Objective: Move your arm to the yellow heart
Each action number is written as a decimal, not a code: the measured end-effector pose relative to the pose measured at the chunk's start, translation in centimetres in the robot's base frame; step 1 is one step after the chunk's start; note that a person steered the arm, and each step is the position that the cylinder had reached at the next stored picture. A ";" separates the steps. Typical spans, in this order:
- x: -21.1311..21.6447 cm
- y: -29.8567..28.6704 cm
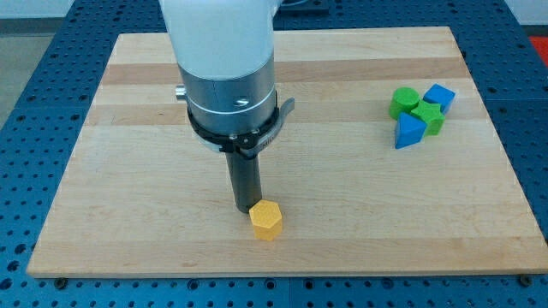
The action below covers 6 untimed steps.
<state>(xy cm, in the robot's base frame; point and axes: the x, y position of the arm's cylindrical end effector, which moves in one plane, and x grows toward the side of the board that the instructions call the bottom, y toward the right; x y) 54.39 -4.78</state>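
Note:
My tip (246, 208) rests on the wooden board (128, 171) a little below the board's middle. A yellow block (266, 220), which looks hexagonal, lies just to the right of and below my tip, touching it or nearly so. No yellow heart shape can be made out in this view. The arm's white and grey body (224, 68) rises above the rod and hides part of the board behind it.
A cluster of blocks sits at the view's right: a green cylinder (404, 102), a green block (428, 116), a blue block (439, 97) and a blue triangular block (408, 132). The board's bottom edge is close below the yellow block.

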 end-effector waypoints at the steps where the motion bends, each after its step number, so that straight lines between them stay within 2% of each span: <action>1: -1.4 -1.4; 3: -9.0 -7.5; 5: -18.3 -8.0; 6: -21.0 -6.6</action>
